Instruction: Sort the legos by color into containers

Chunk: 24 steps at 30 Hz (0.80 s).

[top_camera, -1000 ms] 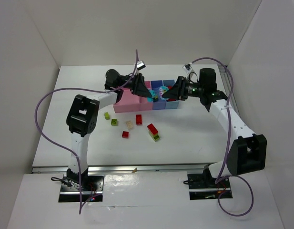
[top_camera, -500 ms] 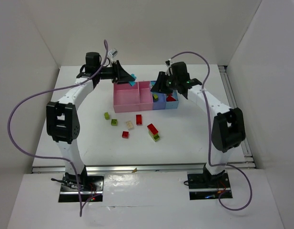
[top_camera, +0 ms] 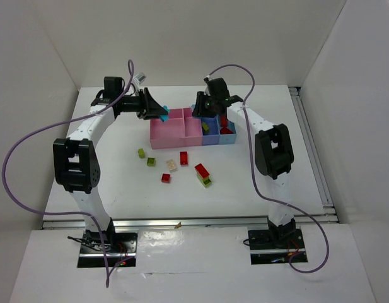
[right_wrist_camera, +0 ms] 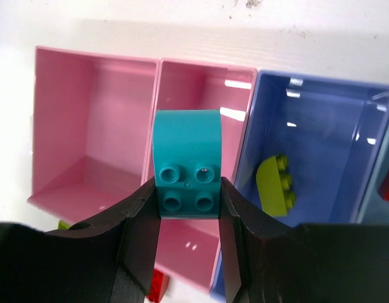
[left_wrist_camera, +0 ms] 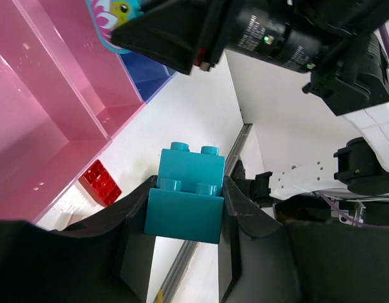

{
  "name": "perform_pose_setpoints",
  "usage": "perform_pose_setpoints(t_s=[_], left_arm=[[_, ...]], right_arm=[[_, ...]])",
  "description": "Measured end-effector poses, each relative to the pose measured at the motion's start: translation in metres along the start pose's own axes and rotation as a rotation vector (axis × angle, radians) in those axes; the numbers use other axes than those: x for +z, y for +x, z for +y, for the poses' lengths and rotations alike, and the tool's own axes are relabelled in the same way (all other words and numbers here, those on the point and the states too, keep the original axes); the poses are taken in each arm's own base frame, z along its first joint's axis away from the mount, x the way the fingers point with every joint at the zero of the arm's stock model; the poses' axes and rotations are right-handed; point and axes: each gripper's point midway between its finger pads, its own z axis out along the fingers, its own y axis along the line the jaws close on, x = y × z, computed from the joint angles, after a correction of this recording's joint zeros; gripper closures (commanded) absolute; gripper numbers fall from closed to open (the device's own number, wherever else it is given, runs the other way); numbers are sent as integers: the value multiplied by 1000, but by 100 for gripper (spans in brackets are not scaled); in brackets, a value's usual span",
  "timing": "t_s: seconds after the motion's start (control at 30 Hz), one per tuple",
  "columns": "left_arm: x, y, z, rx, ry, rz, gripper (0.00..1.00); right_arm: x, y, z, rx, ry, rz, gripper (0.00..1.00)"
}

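My left gripper (top_camera: 157, 113) is shut on a cyan brick (left_wrist_camera: 188, 196), held above the back of the wide pink bin; the brick also shows in the top view (top_camera: 164, 116). My right gripper (top_camera: 199, 115) is shut on a second cyan brick (right_wrist_camera: 186, 165), above the narrow pink bin (right_wrist_camera: 200, 95). The wide pink bin (top_camera: 168, 134) is leftmost. The blue bin (right_wrist_camera: 320, 126) holds a yellow-green brick (right_wrist_camera: 276, 186). The light blue bin (top_camera: 230, 139) holds a red brick (top_camera: 224, 130).
Loose bricks lie in front of the bins: two yellow-green (top_camera: 141, 153) (top_camera: 151, 161), a beige (top_camera: 171, 165), two red (top_camera: 183, 158) (top_camera: 165, 178), and a red-on-green stack (top_camera: 203, 175). The two grippers are close together over the bins. White walls surround the table.
Both arms swung left. My left gripper carried its cyan brick from over the bins to above the back of the wide pink one. My right gripper moved from the blue bins to over the narrow pink bin.
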Motion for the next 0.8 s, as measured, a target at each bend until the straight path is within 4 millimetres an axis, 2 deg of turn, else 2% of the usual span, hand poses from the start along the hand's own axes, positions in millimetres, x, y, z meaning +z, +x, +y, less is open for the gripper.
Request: perform_pose_setpoints(t_s=[0.03, 0.1, 0.17, 0.2, 0.23, 0.43, 0.53, 0.63, 0.7, 0.8], left_arm=[[-1, 0, 0, 2, 0, 0, 100], [-2, -1, 2, 9, -5, -5, 100], [-3, -1, 2, 9, -9, -7, 100], [-4, -1, 2, 10, -10, -8, 100], [-4, -1, 2, 10, -10, -9, 100], [-4, -1, 1, 8, -10, -8, 100], [-5, 0, 0, 11, -1, -3, 100], [-5, 3, -5, 18, 30, 12, 100], [-5, 5, -12, 28, 68, 29, 100], [-3, 7, -25, 63, 138, 56, 100]], right_arm=[[5, 0, -1, -6, 1, 2, 76], [12, 1, -1, -12, 2, 10, 65], [18, 3, -2, -14, -1, 20, 51], [21, 2, -1, -15, -1, 22, 39], [22, 2, -1, -14, -2, 22, 36], [22, 1, 6, -29, -11, 29, 33], [18, 1, 8, -36, -16, 31, 41], [0, 2, 11, -39, -47, 31, 46], [-25, 8, 19, -34, -113, 44, 46], [-70, 6, 31, -24, -253, 32, 36]])
